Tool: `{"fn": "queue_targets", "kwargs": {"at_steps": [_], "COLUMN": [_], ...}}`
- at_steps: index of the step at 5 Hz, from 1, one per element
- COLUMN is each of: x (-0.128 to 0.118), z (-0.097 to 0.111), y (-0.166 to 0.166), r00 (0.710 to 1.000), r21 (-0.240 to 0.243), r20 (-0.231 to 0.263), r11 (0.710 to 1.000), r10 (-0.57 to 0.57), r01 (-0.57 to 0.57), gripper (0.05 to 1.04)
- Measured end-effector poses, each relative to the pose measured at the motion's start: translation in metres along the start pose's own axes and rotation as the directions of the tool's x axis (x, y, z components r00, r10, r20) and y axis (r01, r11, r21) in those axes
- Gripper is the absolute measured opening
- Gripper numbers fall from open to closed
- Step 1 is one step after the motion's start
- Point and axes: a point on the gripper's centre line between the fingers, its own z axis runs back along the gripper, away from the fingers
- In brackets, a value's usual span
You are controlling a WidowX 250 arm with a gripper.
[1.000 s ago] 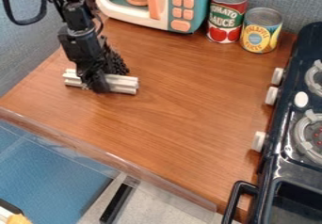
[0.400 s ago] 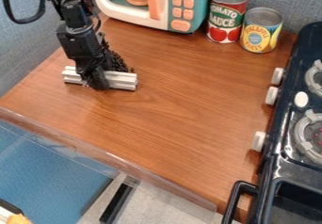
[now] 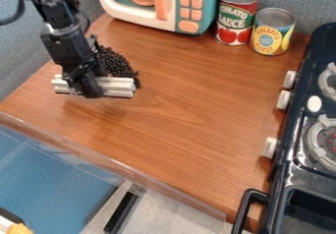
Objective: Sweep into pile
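At the left of the wooden table (image 3: 190, 110) my gripper (image 3: 91, 88) hangs, shut on a whitish ribbed bar (image 3: 117, 86) that sticks out to both sides of it. The bar lies crosswise, and a shadow shows on the wood below it. Just behind the bar and to the right of the gripper, small dark beans (image 3: 118, 65) sit in one heap, reaching close to the bar's right end. The arm covers part of the heap's left side.
A toy microwave (image 3: 172, 24) stands at the back, beside a red can (image 3: 236, 16) and a yellow can (image 3: 271, 31). The toy stove (image 3: 289, 179), with knobs and a black handle, lines the right. A clear strip (image 3: 118, 166) runs along the front edge.
The gripper and bar have moved left and seem to have risen off the table, uncovering more of the bean heap. The cans, microwave and stove have stayed put.
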Motion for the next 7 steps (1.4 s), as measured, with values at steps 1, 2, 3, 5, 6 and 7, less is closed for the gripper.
{"fn": "queue_targets", "kwargs": {"at_steps": [1,2,3,5,6,7], "x": [0.004,0.007,0.001,-0.007,-0.008,-0.007], "z": [0.014,0.020,0.001,-0.020,-0.028,-0.026], "y": [0.006,0.015,0.023,0.023,0.019,0.021], "r00": [0.999,0.997,0.972,0.948,0.950,0.951], "r21": [-0.031,-0.035,-0.003,0.033,0.063,0.079], "r20": [-0.029,0.002,0.115,0.175,0.163,0.161], "r11": [0.999,0.996,0.978,0.964,0.964,0.964], "r10": [-0.019,-0.079,-0.205,-0.266,-0.266,-0.264], "r01": [0.018,0.079,0.207,0.264,0.259,0.255], "gripper": [0.382,0.382,0.382,0.382,0.424,0.731]}}
